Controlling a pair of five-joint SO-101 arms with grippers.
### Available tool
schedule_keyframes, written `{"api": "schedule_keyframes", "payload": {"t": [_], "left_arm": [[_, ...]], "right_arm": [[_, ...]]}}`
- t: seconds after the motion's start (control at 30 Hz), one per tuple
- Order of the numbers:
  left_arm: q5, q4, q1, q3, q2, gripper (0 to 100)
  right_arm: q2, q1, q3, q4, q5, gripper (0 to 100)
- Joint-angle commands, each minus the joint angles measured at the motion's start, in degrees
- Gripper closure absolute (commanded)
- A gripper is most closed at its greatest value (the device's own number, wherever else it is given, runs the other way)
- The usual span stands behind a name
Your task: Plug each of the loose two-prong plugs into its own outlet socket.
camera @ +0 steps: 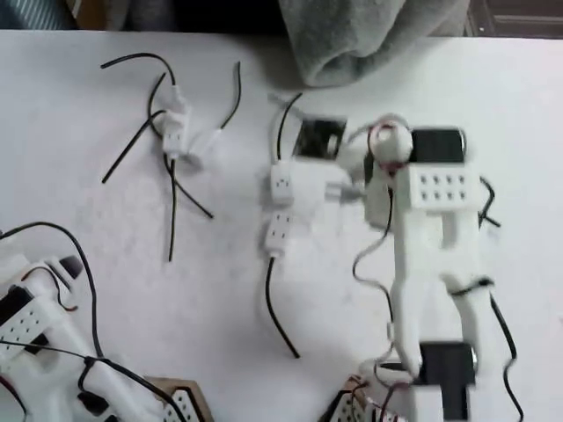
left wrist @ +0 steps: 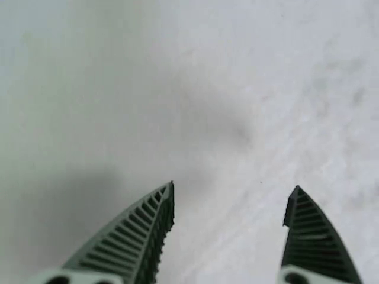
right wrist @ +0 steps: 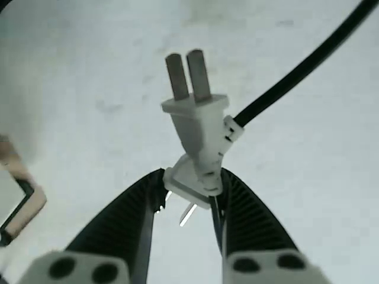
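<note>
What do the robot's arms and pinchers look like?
The left arm and right arm are white blocky plastic with black motors and thin black cables looping along them. The left gripper has pointed, ribbed dark green fingers; the right gripper has ribbed black fingers.

Robotics lab bench: white table (camera: 62, 97), loose cords (camera: 172, 220).

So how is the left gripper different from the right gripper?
The left gripper is part open; the right gripper is shut. The left gripper holds nothing above bare table; the right gripper pinches a white plug. Both have ribbed fingers.
</note>
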Motion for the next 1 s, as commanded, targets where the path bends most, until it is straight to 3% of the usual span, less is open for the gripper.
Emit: {"api": "schedule_keyframes", "payload": {"t": [0.0,0.37,0.63,0.77,0.87,0.97], "left_arm": [[-0.79,-0.26,0.48,-0.09,-1.71,71],[-0.79,-0.26,0.48,0.0,-1.71,71],[-0.79,-0.26,0.48,0.0,-1.71,71],[-0.79,-0.26,0.48,0.0,-1.71,71],[-0.79,-0.26,0.48,0.0,-1.71,71],[-0.79,-0.26,0.48,0.0,-1.71,71]], "right_arm": [[-4.0,-1.71,10.81,-0.4,1.58,97.8],[-4.0,4.0,27.69,-13.76,1.58,97.2],[-4.35,6.9,32.18,-18.51,1.67,80.9],[-4.53,4.62,32.09,-17.36,2.29,80.5],[-4.62,0.48,31.38,-10.24,7.74,80.4],[-4.62,-2.95,27.25,-8.04,6.77,80.4]]}}
